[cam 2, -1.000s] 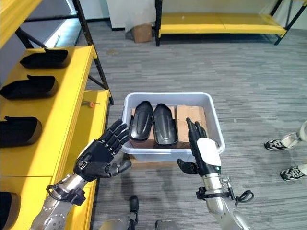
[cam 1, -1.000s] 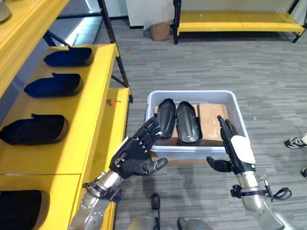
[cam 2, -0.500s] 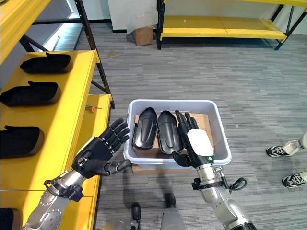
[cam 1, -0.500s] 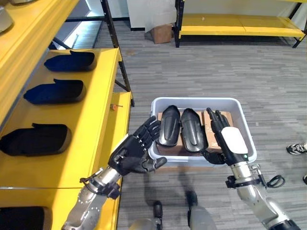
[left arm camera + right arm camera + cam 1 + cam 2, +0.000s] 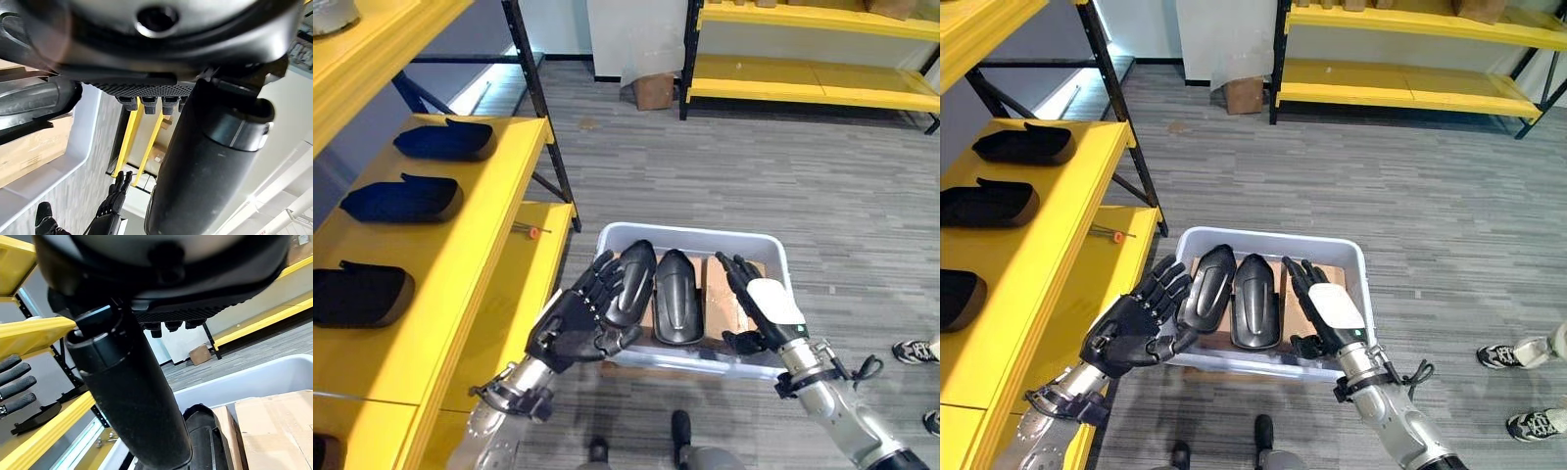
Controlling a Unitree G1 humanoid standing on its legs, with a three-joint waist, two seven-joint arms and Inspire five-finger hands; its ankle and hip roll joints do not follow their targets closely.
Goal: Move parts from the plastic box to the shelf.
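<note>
Black moulded parts [image 5: 654, 292] in the plastic box [image 5: 695, 238] look rigid, smooth, light; my left hand [image 5: 579, 318] and right hand [image 5: 759, 305], fingers spread, should clasp one's long edges.

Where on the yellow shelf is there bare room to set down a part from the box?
The yellow shelf is bare along its front strip, beside the row of black parts. The lower ledge past the small screwdriver is bare too. The plastic box is crowded: two black parts, cardboard, both hands.
</note>
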